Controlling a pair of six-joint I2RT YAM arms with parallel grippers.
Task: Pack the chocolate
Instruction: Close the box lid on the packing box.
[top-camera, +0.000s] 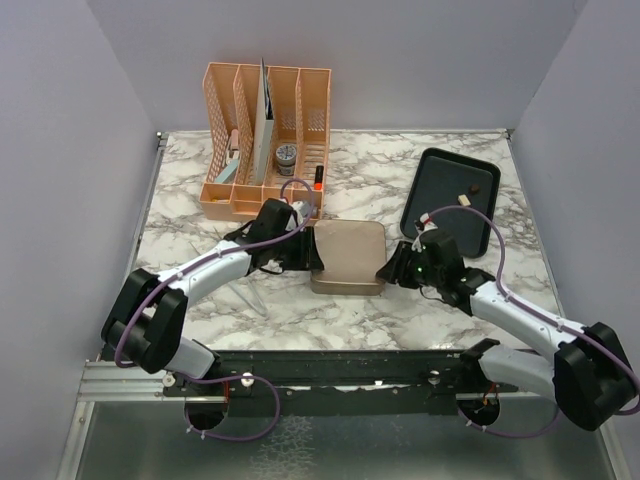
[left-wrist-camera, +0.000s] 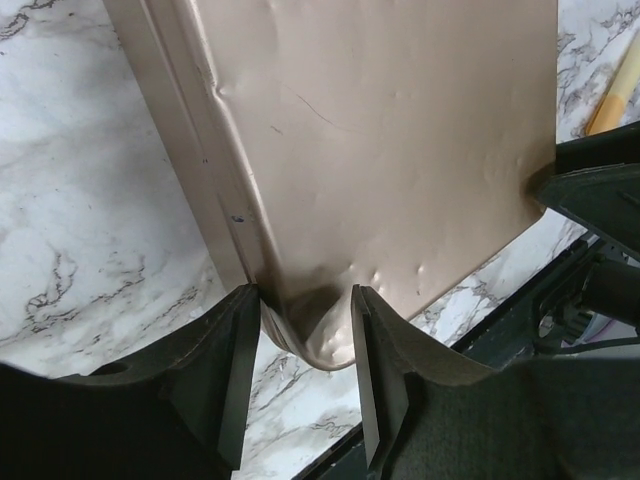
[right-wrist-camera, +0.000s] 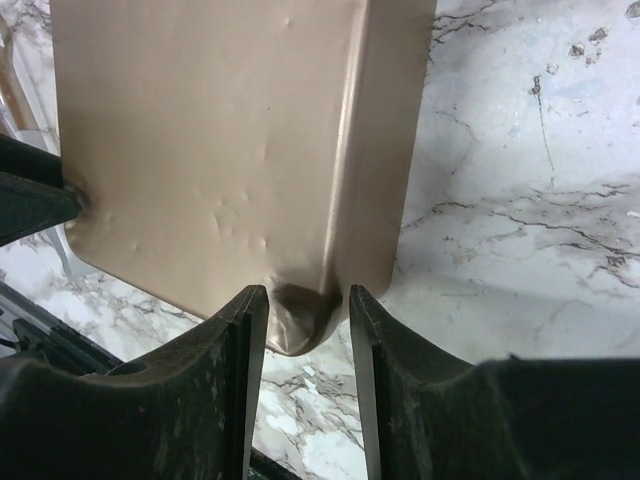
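At the far edge of the tabletop (top-camera: 200, 270), left of the middle, stands a peach desk organiser (top-camera: 265, 140). It holds only office things and has no part in the packing.

Nearer to the centre, the left gripper (left-wrist-camera: 305, 330) reaches in low from the left. Its two fingers sit on either side of a rounded corner of the gold tin (top-camera: 347, 255), and the metal fills the gap between the pads. I read this as a pinch on the corner. The hold probably keeps the tin from sliding, or it works the lid.

The gold tin lies flat about the centre of the tabletop, with the lid on. Its top is slightly dented. What is inside is hidden.

The right gripper (right-wrist-camera: 308, 330) comes in the same way from the right, with its fingers half apart around a corner on that side. The pads are just at the metal, but I cannot tell if they press or only frame it. With one arm on each side, the light tin stays steady between them.

At the far right corner lies a black tray (top-camera: 430, 185). The chocolate (top-camera: 467, 190) I can see is there: one dark piece and one pale piece just beside it, well apart from the tin. Judging from this, at least these pieces are not yet packed.
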